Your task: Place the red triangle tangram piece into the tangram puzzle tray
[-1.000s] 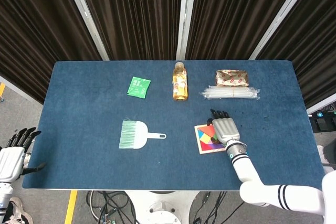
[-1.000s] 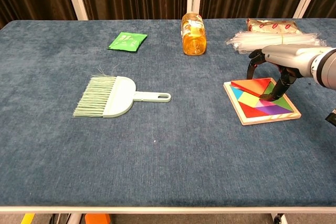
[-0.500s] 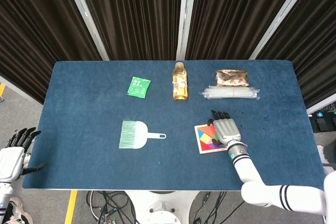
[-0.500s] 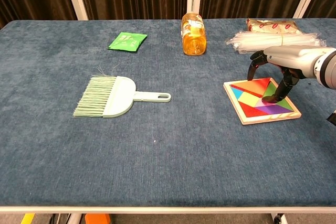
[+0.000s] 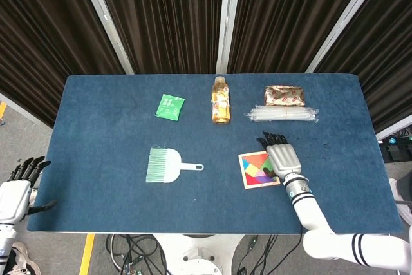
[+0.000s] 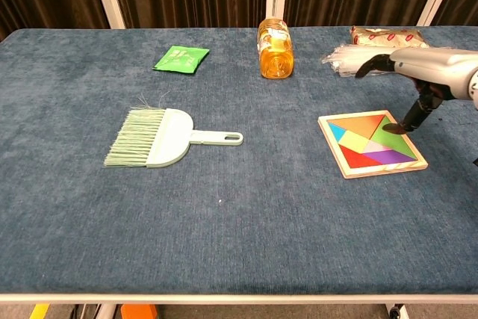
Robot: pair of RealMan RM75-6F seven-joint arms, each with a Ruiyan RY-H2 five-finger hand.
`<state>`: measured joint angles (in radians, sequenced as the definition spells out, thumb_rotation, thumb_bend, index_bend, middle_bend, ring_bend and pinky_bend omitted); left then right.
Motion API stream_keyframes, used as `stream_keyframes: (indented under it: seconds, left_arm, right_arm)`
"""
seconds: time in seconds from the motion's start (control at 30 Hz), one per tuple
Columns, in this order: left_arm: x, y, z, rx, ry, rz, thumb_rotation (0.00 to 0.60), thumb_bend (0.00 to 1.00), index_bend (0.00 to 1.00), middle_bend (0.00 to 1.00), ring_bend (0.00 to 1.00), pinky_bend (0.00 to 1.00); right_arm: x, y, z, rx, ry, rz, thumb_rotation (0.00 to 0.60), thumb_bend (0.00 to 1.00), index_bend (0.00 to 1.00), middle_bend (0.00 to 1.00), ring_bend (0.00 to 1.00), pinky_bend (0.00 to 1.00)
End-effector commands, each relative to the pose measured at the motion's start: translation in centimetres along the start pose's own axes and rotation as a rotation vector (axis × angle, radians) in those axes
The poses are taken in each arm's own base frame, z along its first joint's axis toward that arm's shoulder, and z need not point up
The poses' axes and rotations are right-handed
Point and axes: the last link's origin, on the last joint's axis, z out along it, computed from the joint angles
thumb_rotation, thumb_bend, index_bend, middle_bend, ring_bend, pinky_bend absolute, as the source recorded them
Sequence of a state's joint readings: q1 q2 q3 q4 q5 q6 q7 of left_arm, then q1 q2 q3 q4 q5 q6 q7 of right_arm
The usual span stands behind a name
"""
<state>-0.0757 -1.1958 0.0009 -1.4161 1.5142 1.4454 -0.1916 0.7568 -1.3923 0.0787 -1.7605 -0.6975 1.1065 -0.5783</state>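
Observation:
The red triangle [image 6: 360, 122] lies flat along the far edge of the wooden tangram tray [image 6: 333, 149], among the other coloured pieces. In the head view the red triangle [image 5: 257, 158] shows at the top of the tray [image 5: 243, 172]. My right hand [image 6: 426, 76] hovers over the tray's right edge with its fingers apart and nothing in them; one dark fingertip [image 6: 397, 128] reaches down to the tray's right side. Seen from the head, the right hand [image 5: 284, 158] covers the tray's right part. My left hand [image 5: 14, 192] hangs off the table at the lower left, fingers spread and empty.
A pale green hand brush [image 6: 160, 137] lies left of the tray. At the back stand an orange drink bottle [image 6: 275, 48], a green packet [image 6: 181, 57], a bag of clear straws [image 6: 349, 55] and a brown snack packet [image 6: 385, 34].
The red triangle went from tilted in my right hand's fingers to lying flat in the tray. The right hand let go, lifted and drew back to the right.

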Motion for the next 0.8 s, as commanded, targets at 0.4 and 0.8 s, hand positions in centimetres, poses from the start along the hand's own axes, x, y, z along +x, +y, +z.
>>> stream_keyframes:
  seconds: [0.4,0.8]
  left_arm:
    - [0.1,0.2,-0.1,-0.002,0.002,0.009,0.600,0.00,0.16,0.09,0.02,0.12]
    - [0.8,1.5,0.3,-0.025,0.023,0.050,0.600,0.00,0.16,0.09,0.02,0.12]
  right_arm:
    - [1.0,3.7,-1.8,-0.047,0.105,0.024,0.600,0.19,0.00,0.00,0.00,0.00]
    - [-0.7,14.9,-15.2,-0.161,0.397,0.002,0.600,0.18,0.00,0.00,0.00,0.00]
